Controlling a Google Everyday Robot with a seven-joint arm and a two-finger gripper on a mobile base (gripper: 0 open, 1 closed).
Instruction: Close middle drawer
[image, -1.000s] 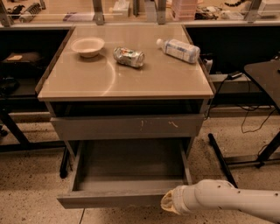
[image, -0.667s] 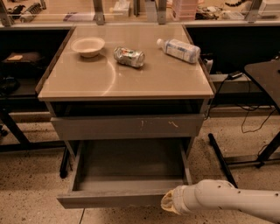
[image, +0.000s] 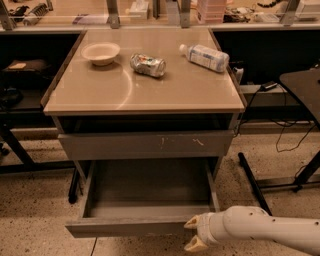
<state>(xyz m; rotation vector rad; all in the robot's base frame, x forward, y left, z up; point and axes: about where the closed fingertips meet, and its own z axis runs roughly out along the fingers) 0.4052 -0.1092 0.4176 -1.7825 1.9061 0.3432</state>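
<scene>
Up on the cabinet top (image: 100, 95) we see a pale bowl (image: 100, 52), a dented can (image: 147, 65) lying beside it, then a plastic bottle (image: 205, 56) on its side; below, the middle drawer (image: 130, 227) stands pulled out, its grey inside bare; at its front's right end sits our gripper (image: 193, 233), jaws apart, holding nothing.

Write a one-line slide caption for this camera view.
Open gripper at the front corner of the pulled-out middle drawer; bowl, can and bottle on the cabinet top.
</scene>
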